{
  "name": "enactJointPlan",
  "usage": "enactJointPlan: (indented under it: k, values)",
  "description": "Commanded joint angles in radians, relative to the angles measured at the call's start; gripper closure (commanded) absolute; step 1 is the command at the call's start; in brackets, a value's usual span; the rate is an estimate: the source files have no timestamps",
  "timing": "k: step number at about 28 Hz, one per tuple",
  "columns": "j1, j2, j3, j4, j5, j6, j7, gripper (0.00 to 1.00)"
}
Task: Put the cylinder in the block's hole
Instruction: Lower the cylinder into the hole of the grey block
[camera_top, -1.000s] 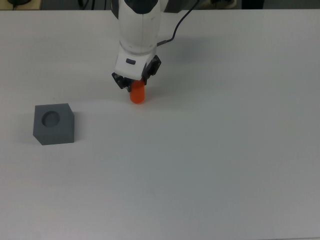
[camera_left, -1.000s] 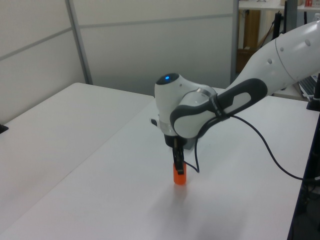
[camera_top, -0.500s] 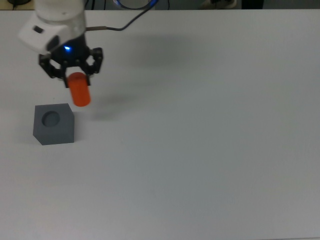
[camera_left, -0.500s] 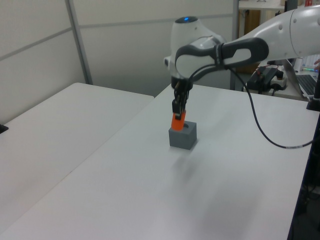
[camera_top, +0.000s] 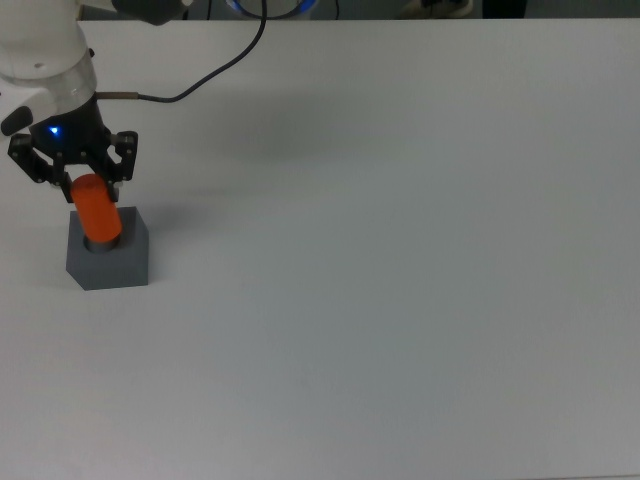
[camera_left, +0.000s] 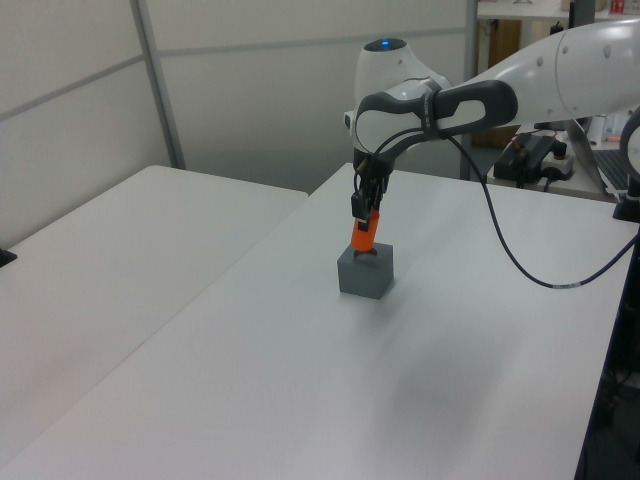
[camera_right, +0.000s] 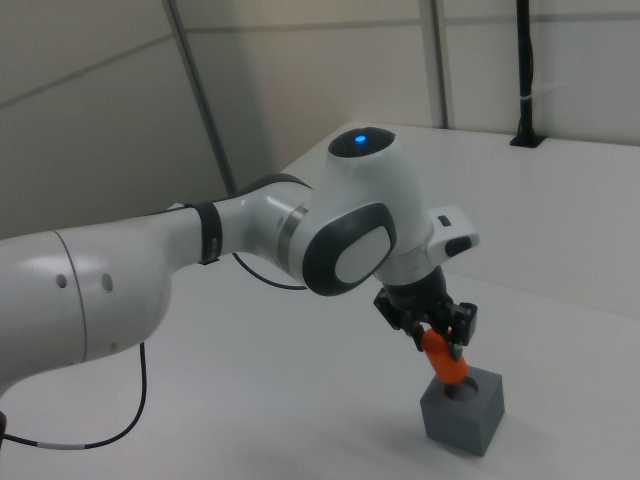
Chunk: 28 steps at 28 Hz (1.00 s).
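End effector (camera_top: 78, 181) gripping cylinder (camera_top: 97, 209), moved from beside block (camera_top: 112, 258) to over hole

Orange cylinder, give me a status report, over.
Gripper shut on the orange cylinder. Cylinder's lower end at the hole of the grey block, tilted, not seated. Nothing in the way on the table.

Gripper (camera_right: 437, 338) holds orange cylinder (camera_right: 445, 362) over grey block (camera_right: 463, 411)
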Motion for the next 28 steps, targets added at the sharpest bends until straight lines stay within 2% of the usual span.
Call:
enactJointPlan:
  k: [1, 7, 13, 24, 28]
  values:
    - [-0.006, 0.026, -0.001, 0.027, 0.010, 0.020, 0.007, 0.79]
    - [-0.009, 0.029, -0.006, 0.025, 0.001, 0.020, 0.003, 0.79]
    - [-0.011, 0.029, -0.028, 0.019, -0.004, 0.020, 0.003, 0.78]
    - [-0.009, 0.046, -0.028, 0.018, -0.005, 0.020, 0.003, 0.76]
    - [-0.009, 0.047, -0.026, 0.016, -0.022, 0.020, 0.003, 0.76]
